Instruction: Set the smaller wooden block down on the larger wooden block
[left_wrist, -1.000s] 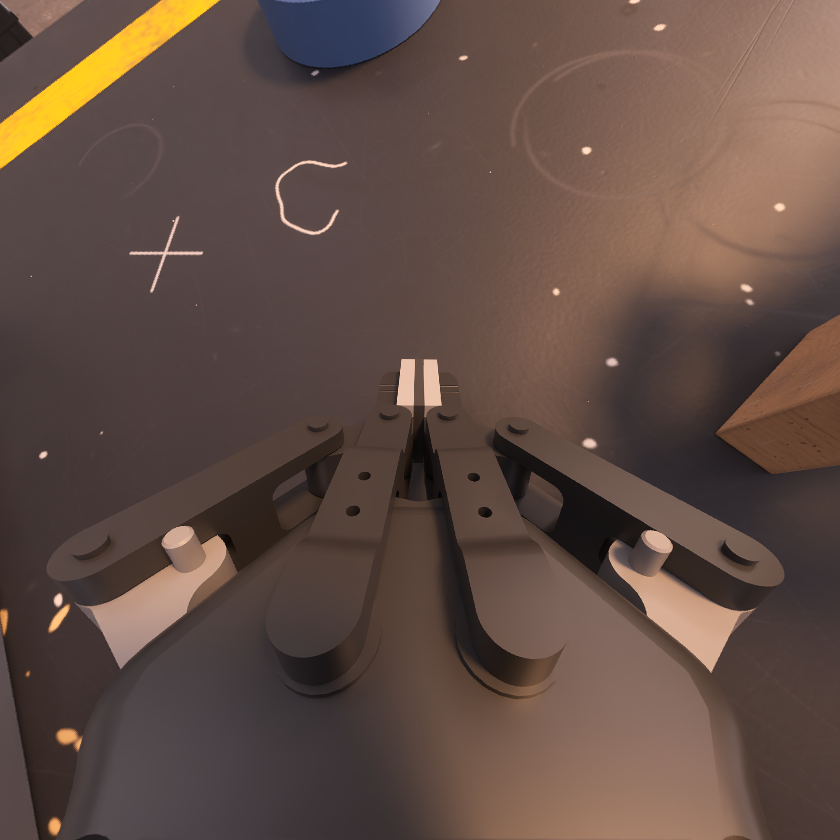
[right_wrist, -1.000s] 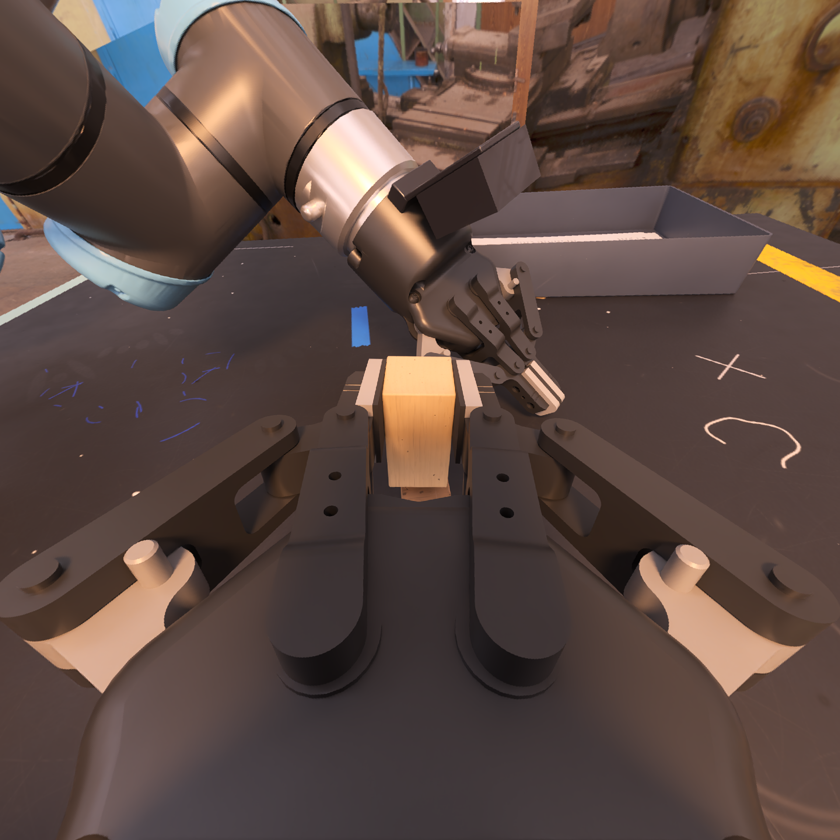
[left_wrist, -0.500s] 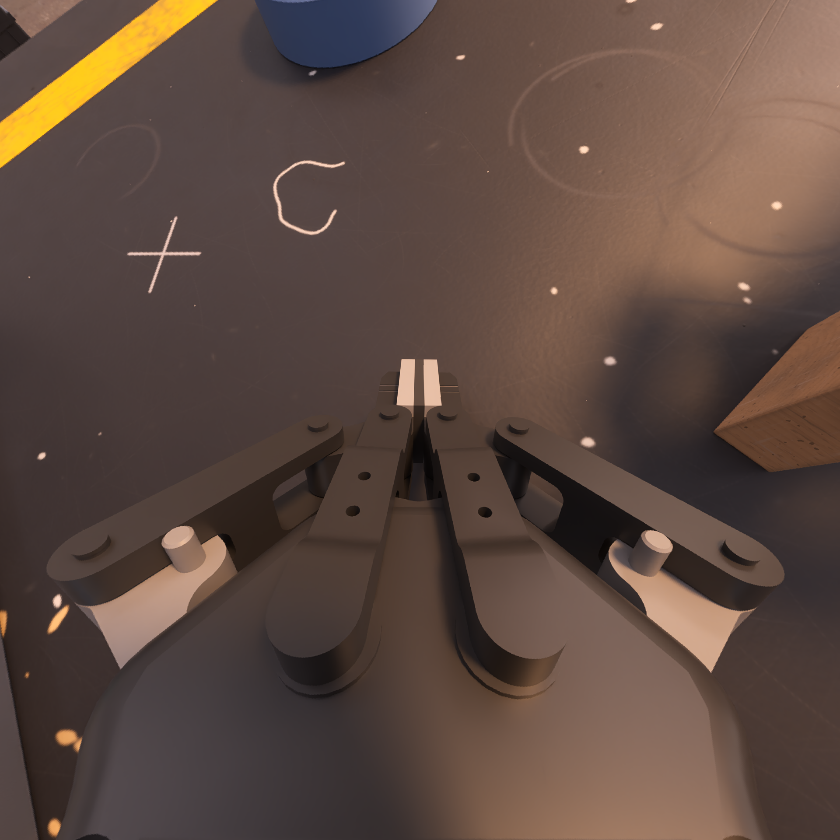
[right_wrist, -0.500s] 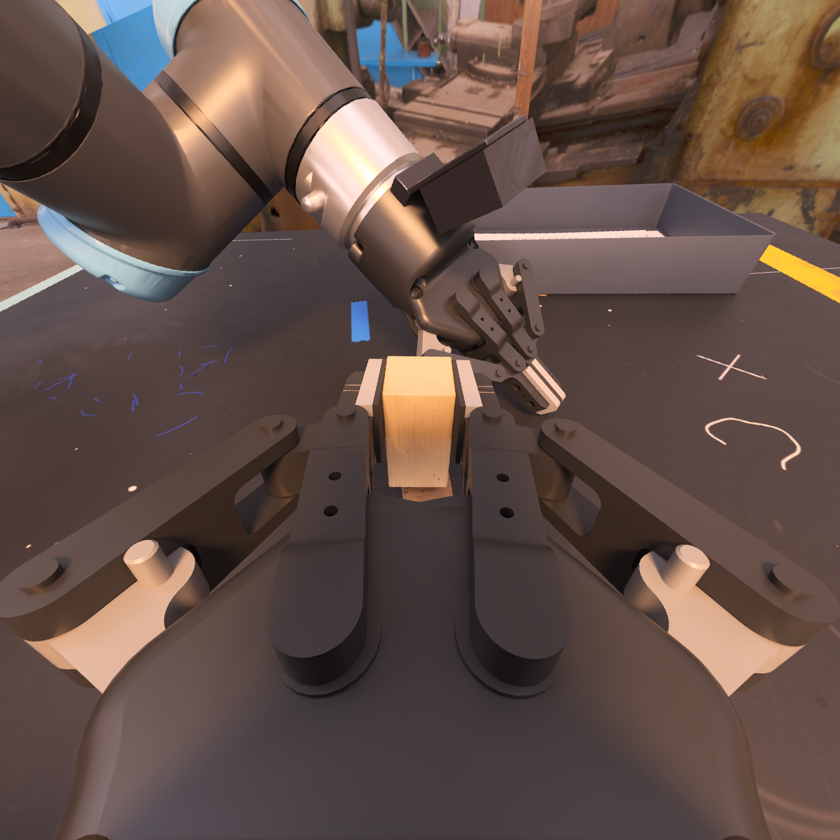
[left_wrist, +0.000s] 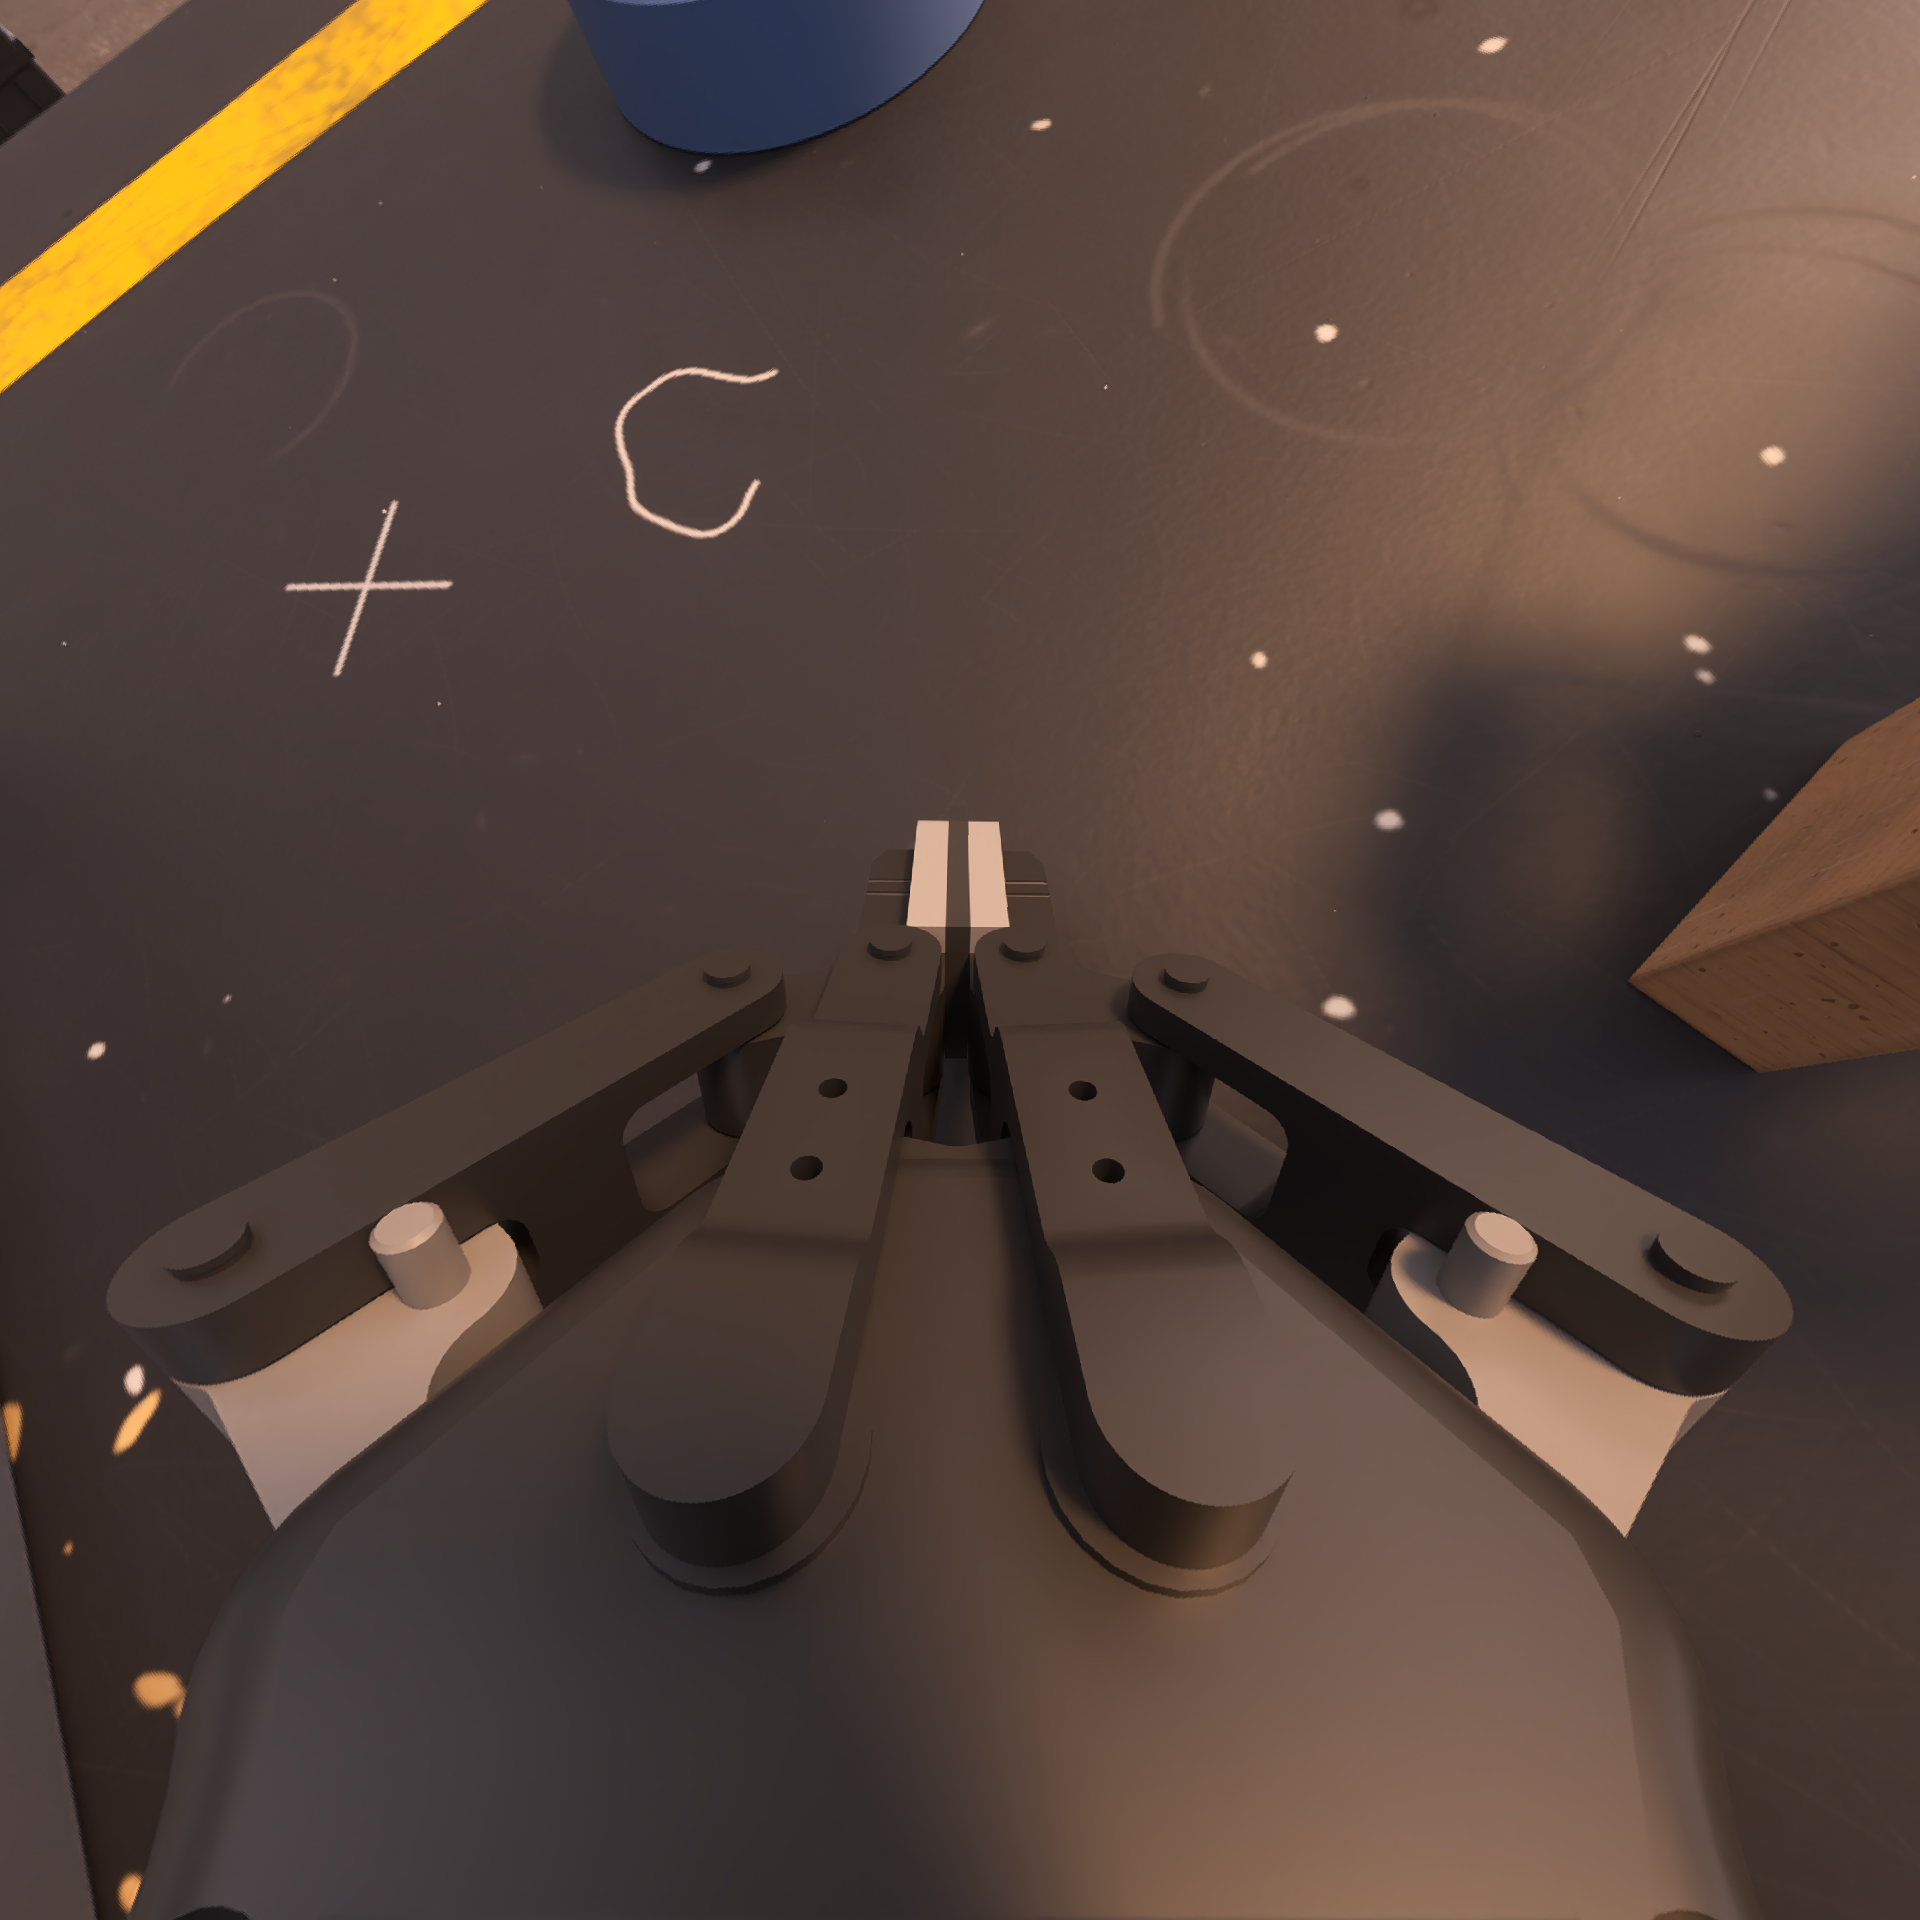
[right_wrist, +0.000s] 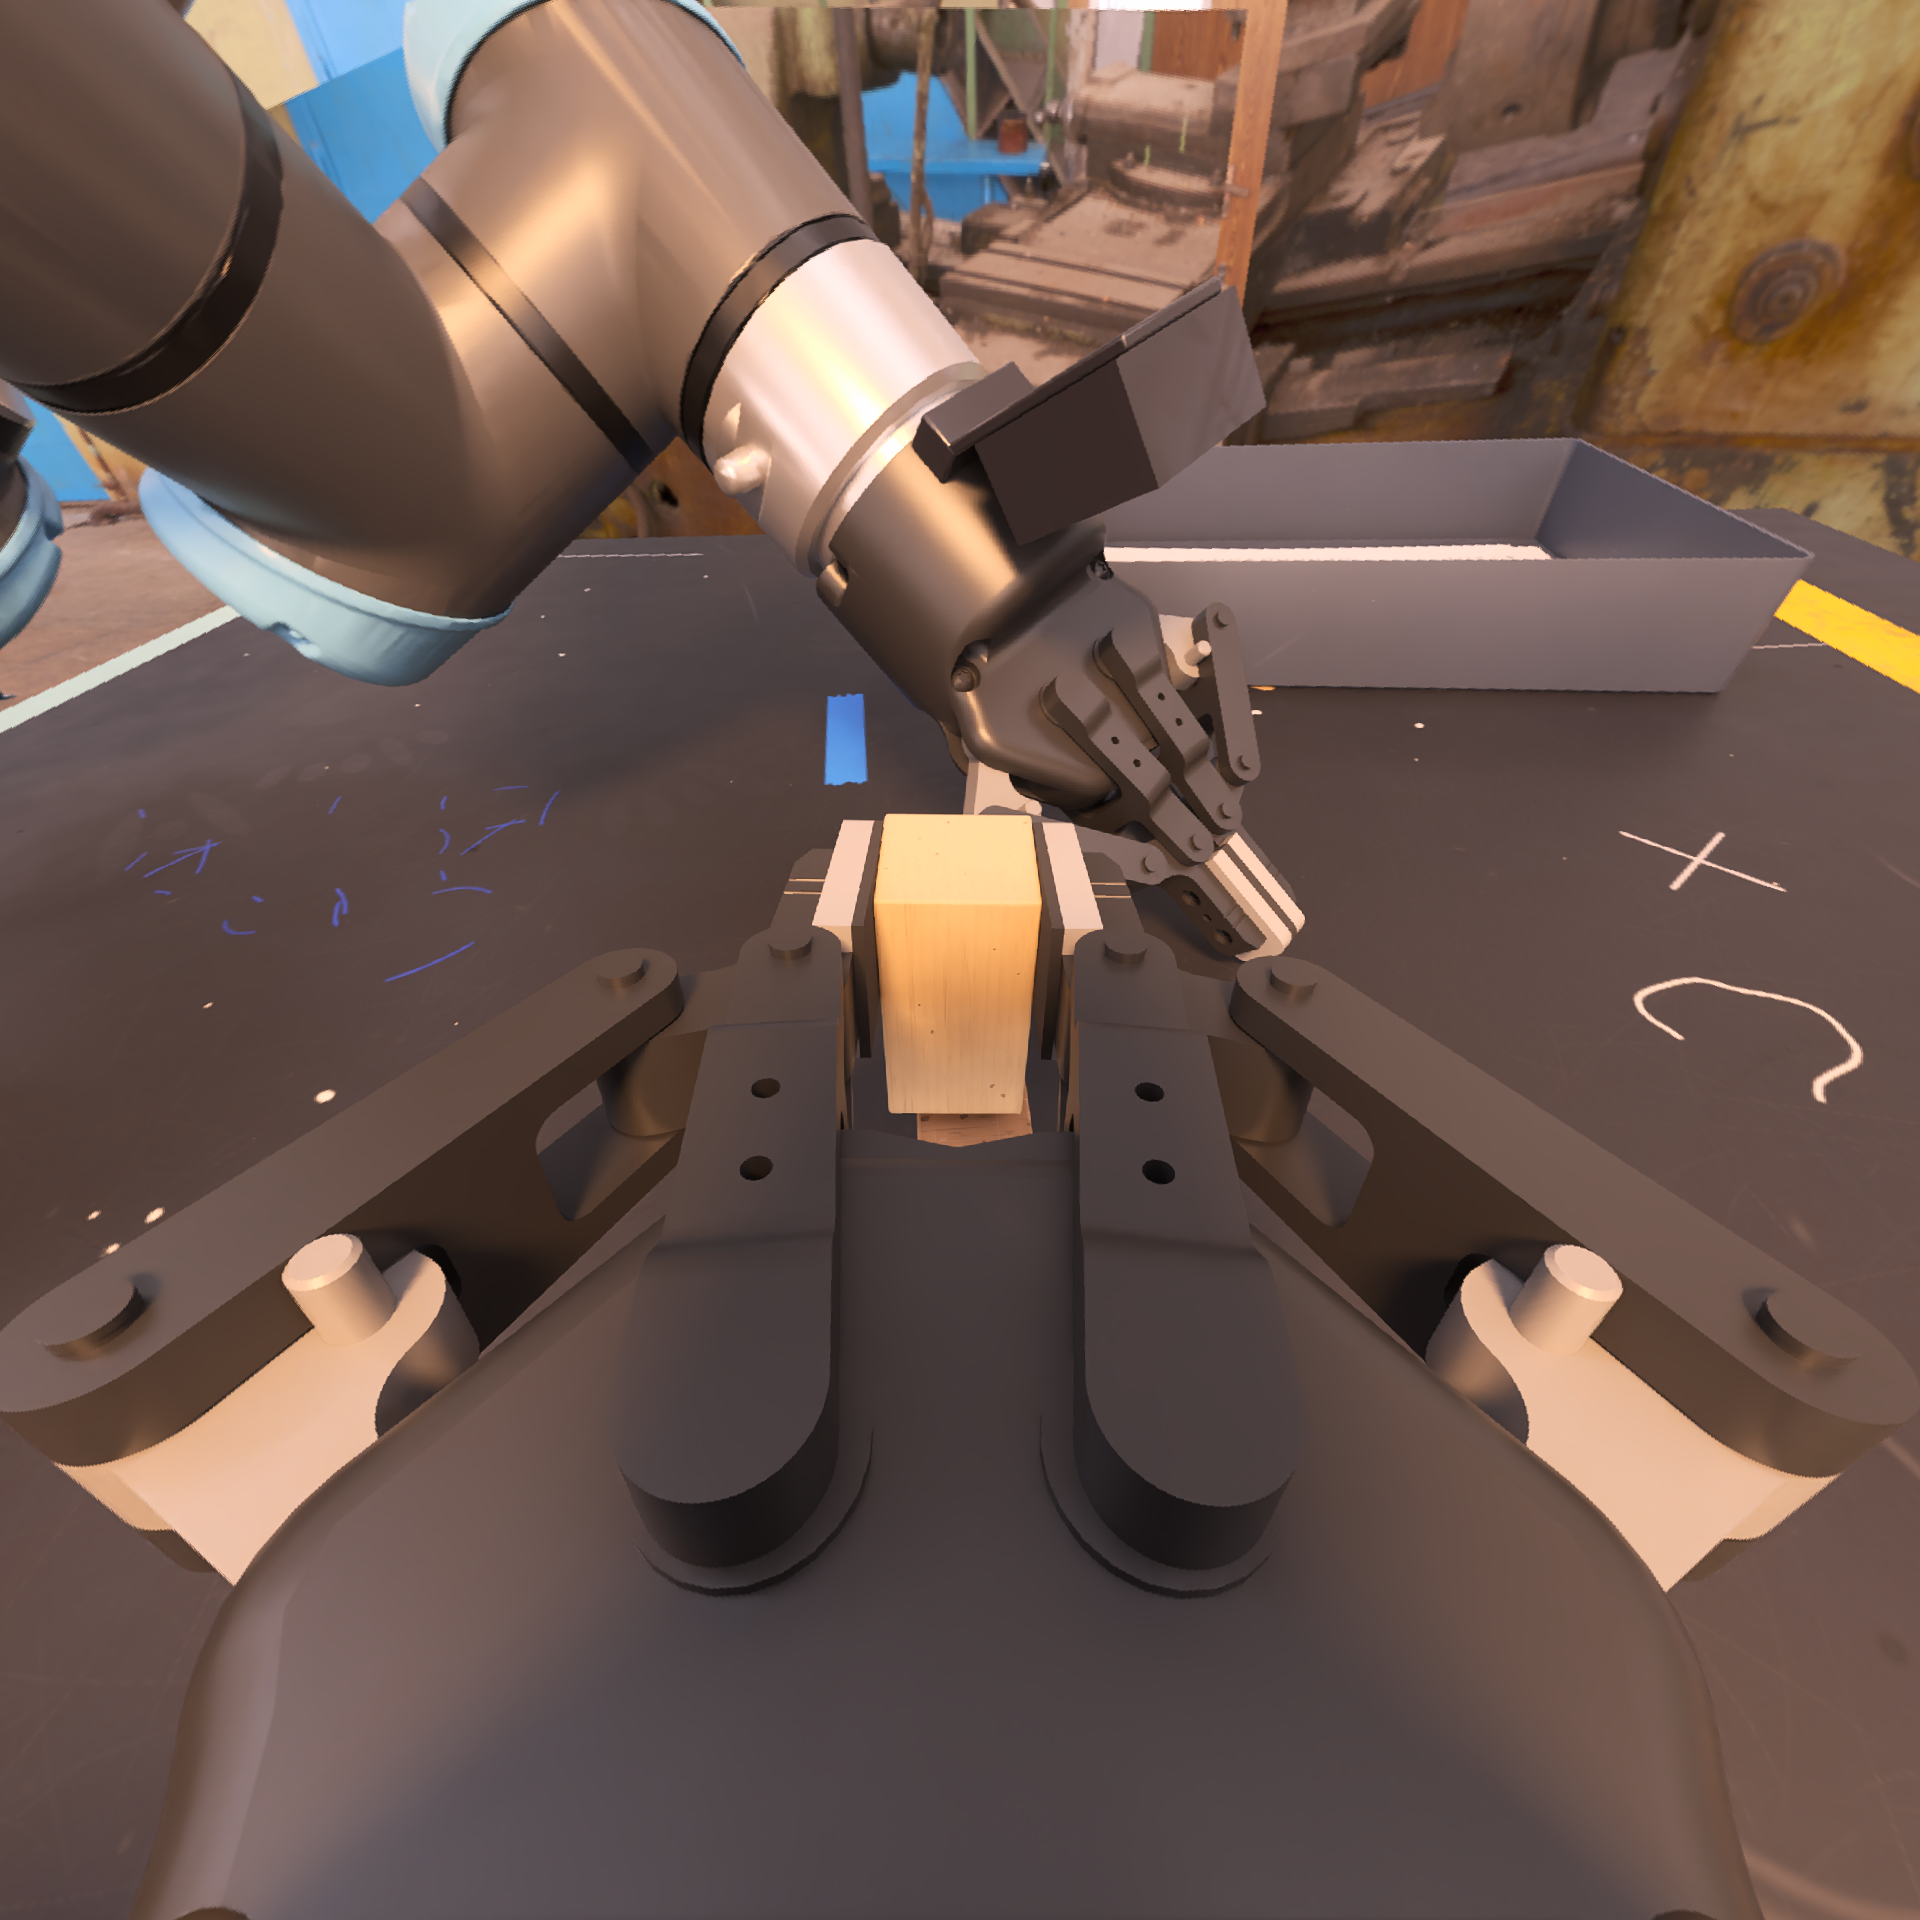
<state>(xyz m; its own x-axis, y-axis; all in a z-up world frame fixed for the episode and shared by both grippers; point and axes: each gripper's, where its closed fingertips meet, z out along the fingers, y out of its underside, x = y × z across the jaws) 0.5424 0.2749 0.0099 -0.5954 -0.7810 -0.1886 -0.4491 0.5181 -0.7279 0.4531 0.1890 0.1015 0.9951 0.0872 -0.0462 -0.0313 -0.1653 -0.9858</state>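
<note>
The right hand (right_wrist: 956, 894) clamped the smaller block (right_wrist: 956, 966) — carry underway; next, lowering squarely onto the larger block (left_wrist: 1808, 914). The left hand (left_wrist: 956, 873) was pressed together, empty.

1. Wooden blocks, two: a pale small block (right_wrist: 957, 961) at the centre of the right wrist view, and a brown large block (left_wrist: 1813, 914) at the right edge of the left wrist view
2. Grippers, two: the right gripper (right_wrist: 957, 883) at centre, and the left gripper (right_wrist: 1252, 899) just right of centre
3. Grey tray (right_wrist: 1621, 623), one, upper right of the right wrist view
4. Blue tub (left_wrist: 774, 73), one, top centre of the left wrist view
5. Blue tape strip (right_wrist: 845, 740), one, above centre
</note>
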